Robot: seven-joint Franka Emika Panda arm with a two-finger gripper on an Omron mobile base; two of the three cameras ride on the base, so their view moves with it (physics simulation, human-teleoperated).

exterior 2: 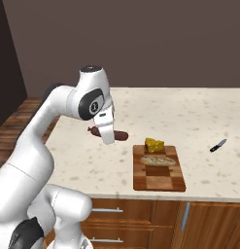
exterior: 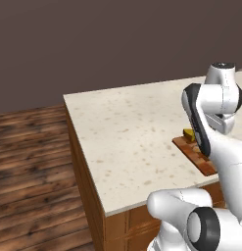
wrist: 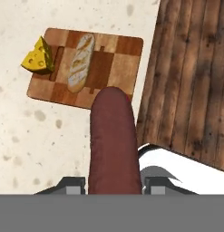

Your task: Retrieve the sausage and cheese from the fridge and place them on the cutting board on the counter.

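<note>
My gripper [exterior 2: 108,136] is shut on the sausage [exterior 2: 120,135], a dark reddish-brown cylinder held level above the counter [exterior 2: 189,116], just left of the cutting board [exterior 2: 158,179]. In the hand view the sausage [wrist: 114,140] runs up from between my fingertips [wrist: 70,183] toward the checkered board [wrist: 122,50]. The yellow cheese [exterior 2: 154,144] wedge lies on the board's far edge; it also appears in the hand view [wrist: 38,56] and the left base view [exterior: 189,133]. The fridge is out of view.
A bread loaf [exterior 2: 158,160] lies across the middle of the board. A small dark knife [exterior 2: 218,145] rests on the counter to the right. The counter's left end drops to a wooden floor [exterior: 29,162].
</note>
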